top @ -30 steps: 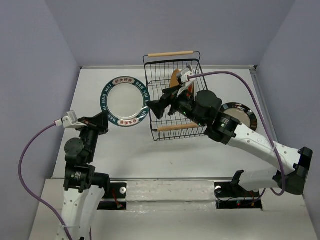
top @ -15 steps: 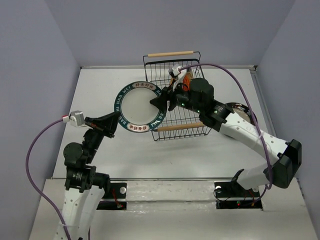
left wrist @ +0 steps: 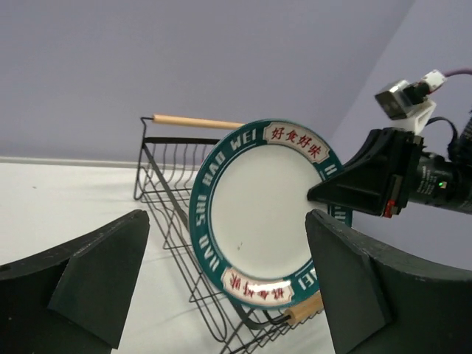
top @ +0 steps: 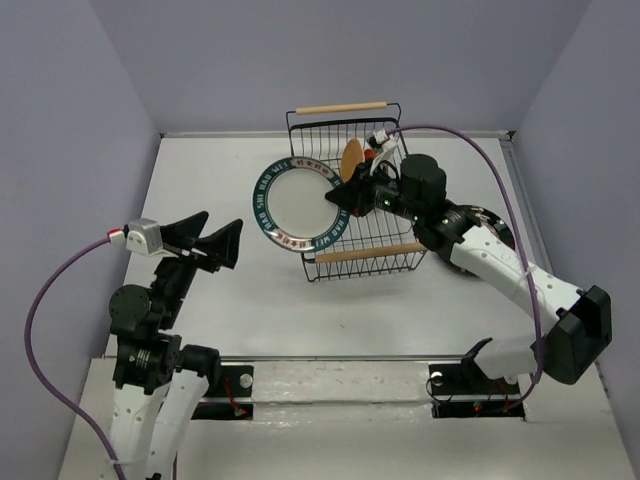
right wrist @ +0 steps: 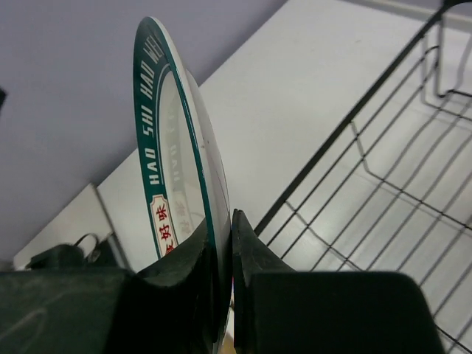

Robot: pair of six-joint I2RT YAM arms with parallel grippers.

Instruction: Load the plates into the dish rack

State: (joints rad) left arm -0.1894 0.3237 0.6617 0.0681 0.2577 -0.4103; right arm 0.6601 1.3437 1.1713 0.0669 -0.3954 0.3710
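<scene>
With the left fingers [left wrist: 96, 284] spread apart and empty, the green-rimmed plate [top: 295, 205], clamped upright by its rim between the right fingers [right wrist: 247, 258] at the rack's [top: 365, 253] left side, is best lowered edge-on into a slot, over a white counter [top: 250, 300] enclosed by lilac walls [top: 330, 50].

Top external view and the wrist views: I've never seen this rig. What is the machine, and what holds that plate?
Two robot arms are bolted at a white table's near edge. The top picture looks down from behind them; the other two come from wrist cameras. The right gripper is shut on the rim of a white round plate with a green lettered rim, held upright at the left edge of a black wire dish rack with wooden handles. The left gripper is open and empty. An orange-tan plate stands in the rack; a dark-rimmed plate lies on the table.
</scene>
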